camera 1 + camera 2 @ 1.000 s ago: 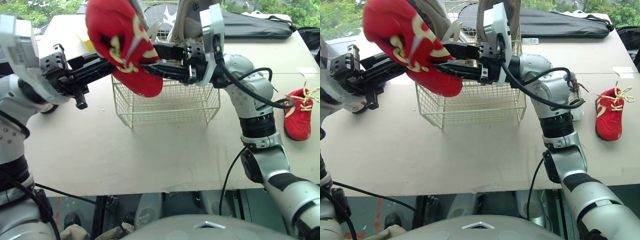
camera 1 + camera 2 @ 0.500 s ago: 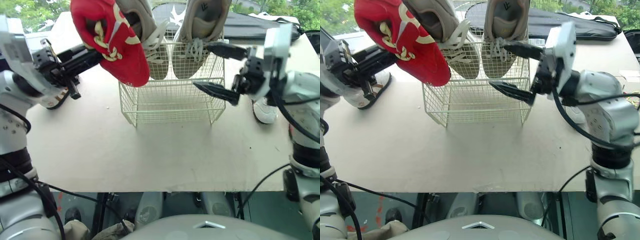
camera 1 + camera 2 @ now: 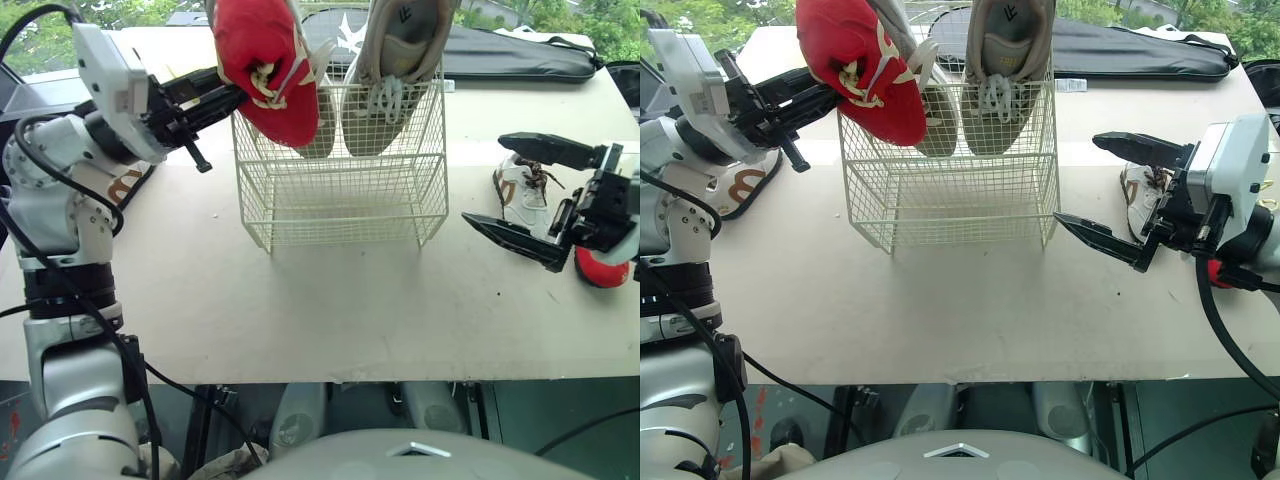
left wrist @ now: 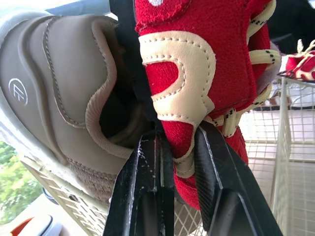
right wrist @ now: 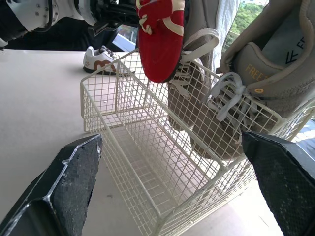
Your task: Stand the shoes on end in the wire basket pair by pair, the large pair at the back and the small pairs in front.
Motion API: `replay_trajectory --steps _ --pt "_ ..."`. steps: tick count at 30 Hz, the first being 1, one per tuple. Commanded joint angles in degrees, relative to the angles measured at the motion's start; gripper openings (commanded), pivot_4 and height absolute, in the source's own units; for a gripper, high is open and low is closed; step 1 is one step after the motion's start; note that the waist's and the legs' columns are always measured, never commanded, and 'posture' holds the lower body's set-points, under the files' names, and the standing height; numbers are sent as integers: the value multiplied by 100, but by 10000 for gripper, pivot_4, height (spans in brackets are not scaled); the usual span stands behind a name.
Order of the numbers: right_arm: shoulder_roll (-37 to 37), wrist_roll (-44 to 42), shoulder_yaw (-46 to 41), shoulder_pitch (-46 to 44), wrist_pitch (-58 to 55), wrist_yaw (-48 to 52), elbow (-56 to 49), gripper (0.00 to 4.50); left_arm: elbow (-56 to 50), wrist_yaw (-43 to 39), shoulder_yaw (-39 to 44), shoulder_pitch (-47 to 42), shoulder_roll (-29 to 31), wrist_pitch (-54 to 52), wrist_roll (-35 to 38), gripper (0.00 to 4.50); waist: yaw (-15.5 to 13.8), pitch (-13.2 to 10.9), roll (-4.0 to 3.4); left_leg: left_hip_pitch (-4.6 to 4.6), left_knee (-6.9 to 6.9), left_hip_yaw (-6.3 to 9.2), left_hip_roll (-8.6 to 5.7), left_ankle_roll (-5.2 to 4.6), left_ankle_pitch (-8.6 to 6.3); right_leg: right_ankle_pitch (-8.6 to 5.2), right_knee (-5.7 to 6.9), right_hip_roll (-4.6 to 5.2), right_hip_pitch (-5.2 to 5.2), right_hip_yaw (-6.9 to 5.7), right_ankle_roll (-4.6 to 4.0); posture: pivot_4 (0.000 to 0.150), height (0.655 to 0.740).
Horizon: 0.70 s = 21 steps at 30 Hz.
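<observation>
Left gripper (image 3: 232,95) raised forward, clamped on the red shoe (image 3: 262,60) — right gripper (image 3: 484,180) held low, jaws wide apart.

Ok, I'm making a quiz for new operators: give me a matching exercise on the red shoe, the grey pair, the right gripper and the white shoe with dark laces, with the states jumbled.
1 red shoe
2 grey pair
3 right gripper
4 white shoe with dark laces

a lying on the table
b clamped in the left gripper, above the wire basket
c open, holding nothing
d on end at the basket's back

Pairs: 1-b, 2-d, 3-c, 4-a
</observation>
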<state>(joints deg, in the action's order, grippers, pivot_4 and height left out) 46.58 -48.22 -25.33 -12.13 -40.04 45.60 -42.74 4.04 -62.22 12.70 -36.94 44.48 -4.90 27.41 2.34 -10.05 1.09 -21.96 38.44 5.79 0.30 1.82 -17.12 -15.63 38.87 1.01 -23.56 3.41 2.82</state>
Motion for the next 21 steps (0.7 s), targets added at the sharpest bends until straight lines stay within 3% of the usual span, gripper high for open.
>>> replay_trajectory --steps 1,10,12,13,15,16,21 --pt "107 -224 -201 18 72 -232 -219 45000 -97 177 -92 196 -128 176 -207 3224 -5 0 0 1 1 -1 0 0 0 0 0 1 1 0 0 1500 7400" --pt "251 -485 -309 165 177 -575 -391 45000 -368 413 -333 587 -365 95 -433 3222 -4 3 5 3 4 3 0 -1 0 0 4 0 6 -5 0 1500 7400" --pt "263 -510 -274 162 205 -598 -377 45000 -535 489 -249 605 -390 -150 -225 13481 -3 3 5 5 4 3 0 -1 0 0 6 0 7 -5 0 1500 7400" --pt "267 -515 -257 158 223 -597 -364 45000 -667 566 -143 645 -399 -359 -39 16263 -3 3 5 4 4 3 0 -1 0 0 6 0 7 -5 0 1500 7400" --pt "272 -509 -205 137 267 -573 -311 45000 -922 682 110 775 -359 -643 262 27691 3 3 5 3 5 3 1 -1 0 0 5 0 7 -5 0 1500 7400" --pt "266 -500 -150 104 302 -549 -271 45000 -1064 642 301 907 -272 -810 490 30710 6 3 5 3 5 3 2 -1 0 0 4 0 7 -5 0 1500 7400" --pt "213 -502 126 -72 454 -426 -45 45000 -1506 609 1408 1573 184 -1714 1527 30710 16 3 5 4 4 2 8 0 0 0 2 -2 6 -5 0 1500 7400"
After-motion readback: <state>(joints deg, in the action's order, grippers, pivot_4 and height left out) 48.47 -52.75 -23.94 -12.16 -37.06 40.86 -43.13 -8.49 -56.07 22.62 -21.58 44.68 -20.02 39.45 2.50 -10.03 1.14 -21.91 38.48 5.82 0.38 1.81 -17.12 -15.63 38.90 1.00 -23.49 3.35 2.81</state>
